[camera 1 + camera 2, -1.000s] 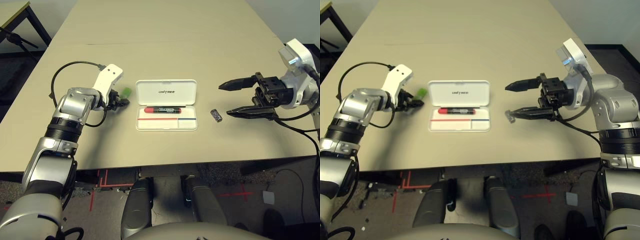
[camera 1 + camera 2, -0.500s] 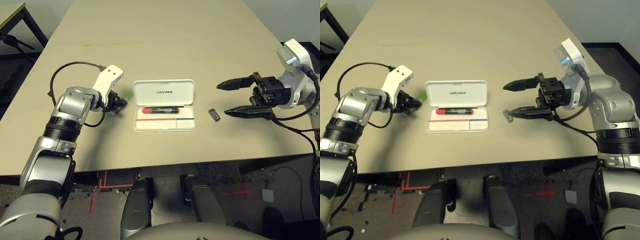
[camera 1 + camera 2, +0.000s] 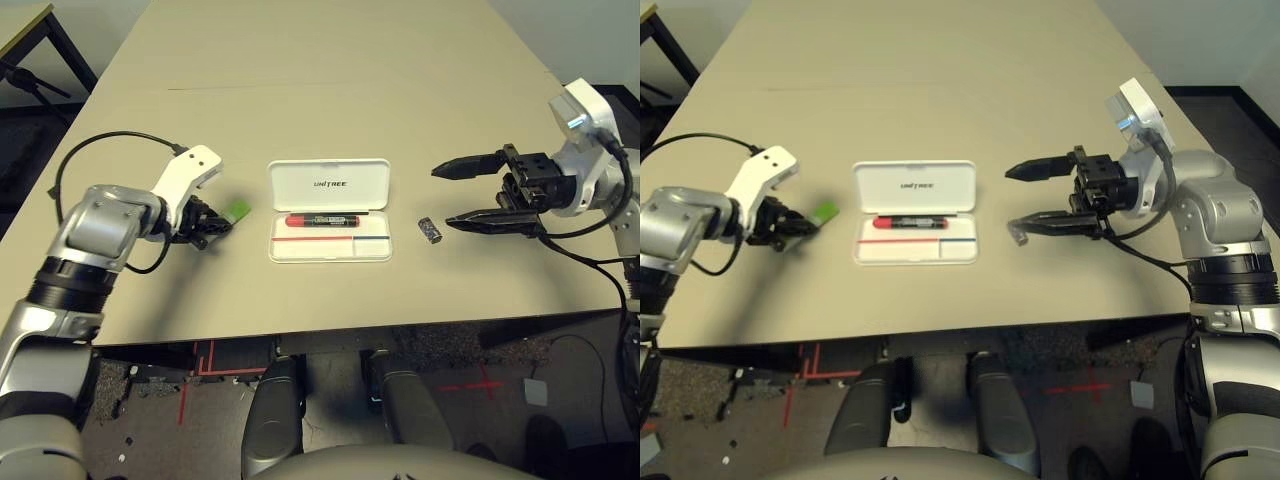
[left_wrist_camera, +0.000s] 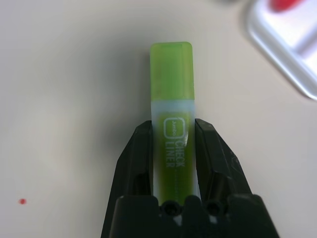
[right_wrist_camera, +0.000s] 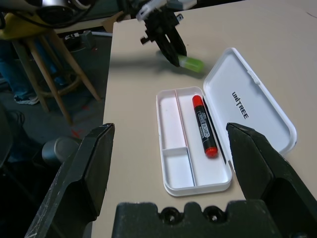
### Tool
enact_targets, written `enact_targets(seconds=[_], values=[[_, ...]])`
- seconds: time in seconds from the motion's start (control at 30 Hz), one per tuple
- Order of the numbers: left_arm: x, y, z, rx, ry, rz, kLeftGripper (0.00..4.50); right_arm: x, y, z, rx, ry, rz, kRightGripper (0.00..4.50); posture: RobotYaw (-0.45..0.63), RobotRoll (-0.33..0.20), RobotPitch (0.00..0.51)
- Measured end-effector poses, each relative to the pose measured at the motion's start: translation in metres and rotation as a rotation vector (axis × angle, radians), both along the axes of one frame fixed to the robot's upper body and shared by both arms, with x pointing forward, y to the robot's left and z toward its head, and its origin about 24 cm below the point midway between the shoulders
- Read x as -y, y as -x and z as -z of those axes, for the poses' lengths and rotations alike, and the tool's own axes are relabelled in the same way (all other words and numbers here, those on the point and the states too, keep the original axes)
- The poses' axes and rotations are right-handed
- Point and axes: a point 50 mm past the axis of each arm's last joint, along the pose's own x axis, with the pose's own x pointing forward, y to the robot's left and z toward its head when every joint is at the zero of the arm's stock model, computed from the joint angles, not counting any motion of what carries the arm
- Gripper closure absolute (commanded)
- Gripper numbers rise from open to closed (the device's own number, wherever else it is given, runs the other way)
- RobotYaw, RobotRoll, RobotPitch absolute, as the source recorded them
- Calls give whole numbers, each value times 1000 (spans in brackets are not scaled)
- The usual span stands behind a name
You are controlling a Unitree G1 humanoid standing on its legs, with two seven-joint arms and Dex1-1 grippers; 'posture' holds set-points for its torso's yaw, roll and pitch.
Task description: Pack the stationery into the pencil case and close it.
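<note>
Between the left fingers (image 4: 140,153): the green highlighter (image 4: 172,114).

Open pencil case (image 3: 330,210) near the middle of the table (image 3: 330,90).
The marker (image 3: 323,220) lies in its tray; the highlighter (image 3: 237,210) is left of it, the small block (image 3: 430,231) lies right, toward the table's right edge.

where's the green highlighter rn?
Head views: the flat light green highlighter stick is clamped in the left gripper, left of the open white plastic pencil case.
</note>
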Motion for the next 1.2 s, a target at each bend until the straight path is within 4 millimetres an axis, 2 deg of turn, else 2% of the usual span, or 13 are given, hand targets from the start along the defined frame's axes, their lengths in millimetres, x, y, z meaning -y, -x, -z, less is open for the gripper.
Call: enact_targets(seconds=[0.13, 0.3, 0.37, 0.47, 0.6, 0.83, 1.07, 1.2], values=[[-2, 7, -17, 51, -22, 111, 3414, 3, -2, 2, -6, -5, 14, 0, 92, 0, 175], [12, 14, -21, 57, -35, 288, 3414, 6, -3, 4, -12, 5, 25, 0, 74, 0, 174], [25, 15, -24, 69, -42, 351, 3414, 8, -3, 4, -12, 15, 35, 0, 64, 0, 172], [62, 14, -28, 106, -5, 494, 3414, 9, -3, 4, -12, 26, 58, 0, 49, 0, 170], [84, 8, -26, 139, 1, 609, 3414, 14, 0, 8, -33, 48, 94, 0, 25, 0, 166], [109, -1, -21, 157, -5, 724, 3414, 16, 4, 9, -37, 65, 131, 0, -5, 0, 166], [115, -7, -7, 147, -7, 786, 3414, 25, 7, 6, -87, 148, 254, 0, -24, 0, 172], [119, -9, 3, 157, -27, 826, 3414, 26, 5, 11, -92, 195, 342, 0, -31, 0, 176]])
